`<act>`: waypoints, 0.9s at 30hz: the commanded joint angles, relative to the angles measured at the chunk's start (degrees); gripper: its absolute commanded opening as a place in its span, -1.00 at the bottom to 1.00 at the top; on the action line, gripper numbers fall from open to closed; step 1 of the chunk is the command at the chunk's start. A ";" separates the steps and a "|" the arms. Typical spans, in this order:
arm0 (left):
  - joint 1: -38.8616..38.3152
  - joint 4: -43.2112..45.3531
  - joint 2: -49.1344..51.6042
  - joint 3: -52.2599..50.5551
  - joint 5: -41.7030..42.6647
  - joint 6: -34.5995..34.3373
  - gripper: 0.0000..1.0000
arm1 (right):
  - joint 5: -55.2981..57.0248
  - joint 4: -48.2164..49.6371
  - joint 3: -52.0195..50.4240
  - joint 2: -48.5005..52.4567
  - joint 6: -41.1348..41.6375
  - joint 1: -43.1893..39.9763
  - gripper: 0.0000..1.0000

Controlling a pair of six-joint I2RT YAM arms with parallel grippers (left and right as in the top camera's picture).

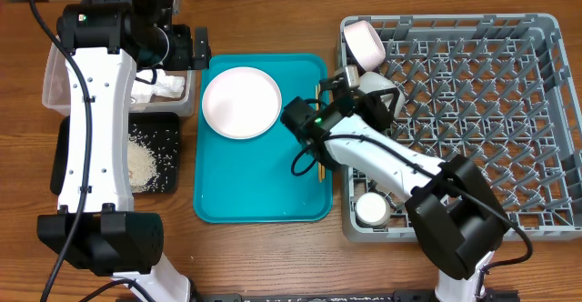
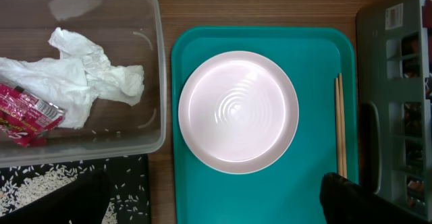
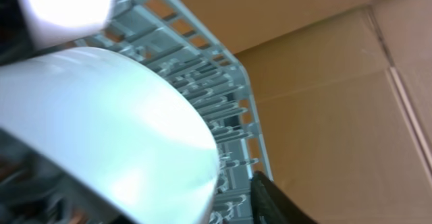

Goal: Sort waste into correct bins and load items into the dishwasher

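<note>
My left gripper is open and empty, high over the far end of the teal tray. The white plate and the chopsticks lie on that tray. The napkin and the red wrapper lie in the clear tub. Rice lies in the black tray. My right gripper is opening on a white bowl at the grey rack's left edge. One finger is hidden.
A pink bowl stands on edge in the rack's back left corner. The small cup sits in its front left corner. My right arm crosses the teal tray's right rim and hides part of the chopsticks. Cardboard lies beyond the rack.
</note>
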 commanded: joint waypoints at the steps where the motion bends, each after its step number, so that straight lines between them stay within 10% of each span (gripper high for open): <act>1: 0.20 0.00 0.33 0.96 0.46 -0.37 1.00 | -5.66 -0.42 0.00 0.55 0.39 1.92 -0.12; 14: 0.20 0.00 0.33 0.94 0.46 -0.37 1.00 | -29.73 -5.25 13.05 -3.54 0.22 1.29 0.59; 27: 0.20 0.00 0.33 0.94 0.46 -0.37 1.00 | -62.31 13.60 16.39 -3.37 4.31 1.22 0.66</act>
